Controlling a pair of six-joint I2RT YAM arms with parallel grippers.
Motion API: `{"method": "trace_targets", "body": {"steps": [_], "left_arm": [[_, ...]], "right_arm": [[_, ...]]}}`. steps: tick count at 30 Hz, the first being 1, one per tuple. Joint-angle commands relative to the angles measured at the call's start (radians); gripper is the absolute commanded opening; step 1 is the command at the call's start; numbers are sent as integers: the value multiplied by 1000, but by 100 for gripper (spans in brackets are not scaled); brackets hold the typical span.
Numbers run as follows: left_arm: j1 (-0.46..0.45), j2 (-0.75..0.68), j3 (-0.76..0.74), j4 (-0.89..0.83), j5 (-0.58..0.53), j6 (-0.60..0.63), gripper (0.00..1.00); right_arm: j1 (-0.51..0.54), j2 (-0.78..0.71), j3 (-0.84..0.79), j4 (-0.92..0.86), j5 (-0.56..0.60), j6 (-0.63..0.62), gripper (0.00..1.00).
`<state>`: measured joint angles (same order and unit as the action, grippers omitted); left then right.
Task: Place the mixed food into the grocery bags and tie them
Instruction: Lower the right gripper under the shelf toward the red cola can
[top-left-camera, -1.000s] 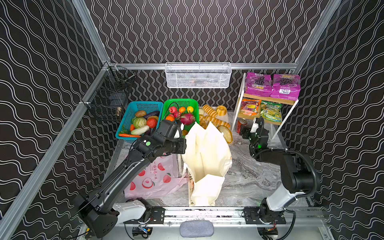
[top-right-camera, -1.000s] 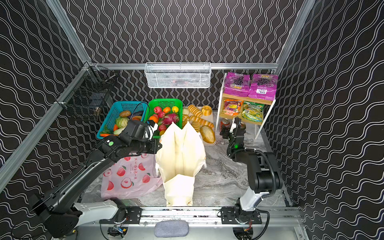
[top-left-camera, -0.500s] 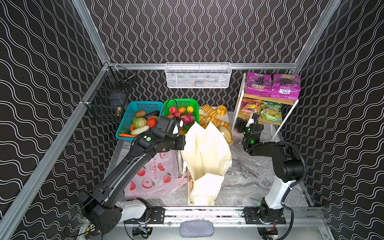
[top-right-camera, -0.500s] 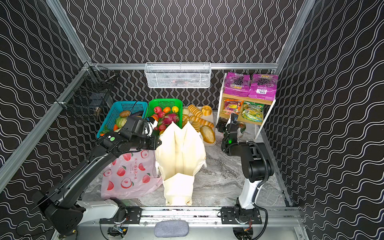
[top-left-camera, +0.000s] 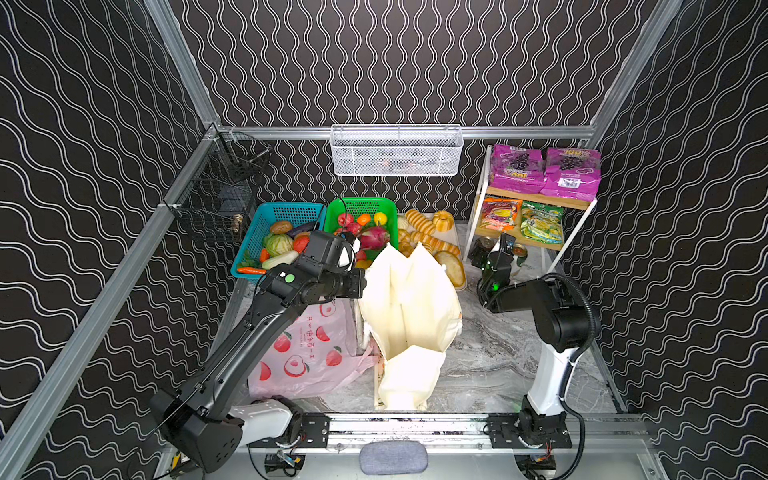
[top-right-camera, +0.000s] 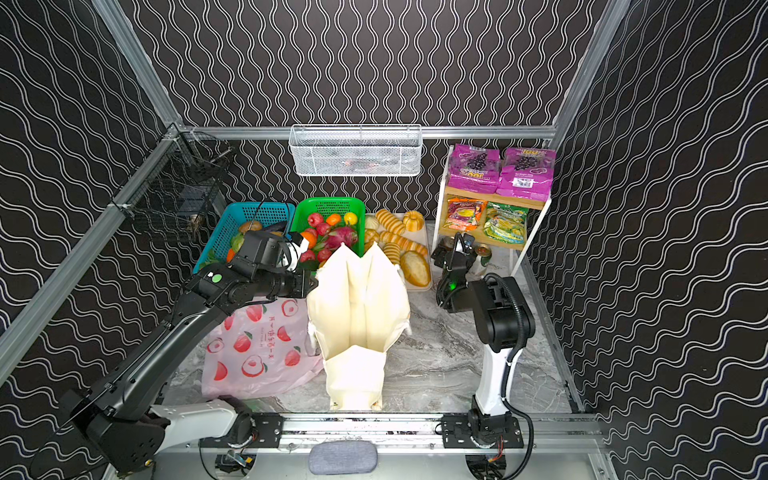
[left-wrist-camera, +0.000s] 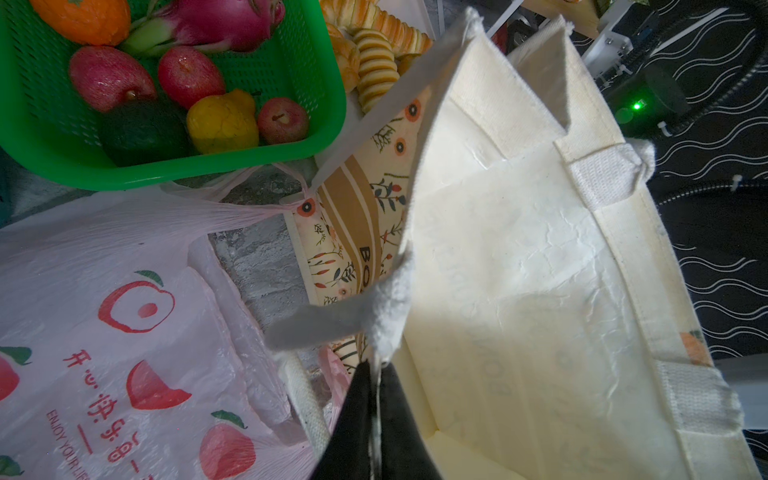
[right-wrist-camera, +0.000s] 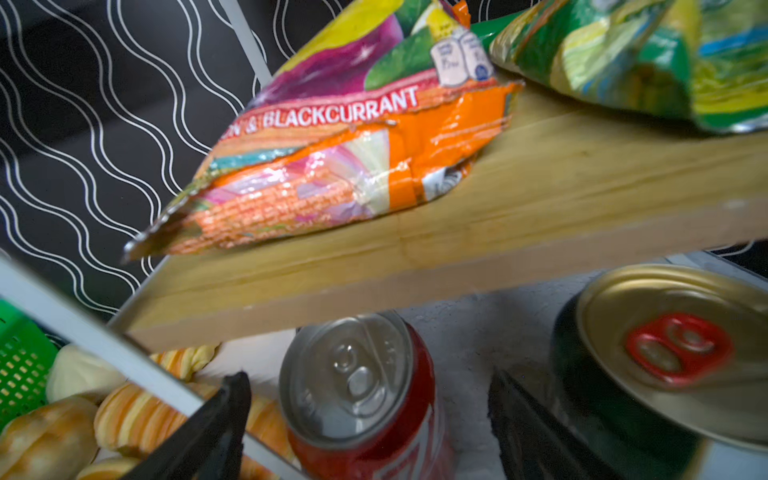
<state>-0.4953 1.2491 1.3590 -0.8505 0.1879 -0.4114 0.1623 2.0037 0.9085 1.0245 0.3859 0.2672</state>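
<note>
two arms: left claw (left-wrist-camera: 377, 374) pinches tote (left-wrist-camera: 519, 270), right claw (right-wrist-camera: 370, 380) flanks red can (right-wrist-camera: 365, 415).

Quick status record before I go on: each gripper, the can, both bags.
left gripper: shut on rim of cream tote, holding it open
right gripper: open, jaws either side of red soda can, below wooden shelf
red soda can: upright, not gripped
pink plastic bag: lying flat beside tote
tote inside: no food visible
</note>
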Motion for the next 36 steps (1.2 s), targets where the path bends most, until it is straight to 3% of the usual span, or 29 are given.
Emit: {"method": "trace_targets", "body": {"steps": [1,9,26,32,36], "left_arm": [[9,1,3,2,13,27,10],[23,7,2,7,26,30,10],[38,7,3,7,42,34,9],[41,7,5,5,45,36,9],[44,5,2,5,48,41,9]], "right_arm": [[2,28,23,48,37,-26,90],[2,79,84,73,23,-107,90],[-4,124,184,14,46,-119,83],[-4,108,182,-27,34,-111,67],[-4,78,162,-74,44,-103,62]]}}
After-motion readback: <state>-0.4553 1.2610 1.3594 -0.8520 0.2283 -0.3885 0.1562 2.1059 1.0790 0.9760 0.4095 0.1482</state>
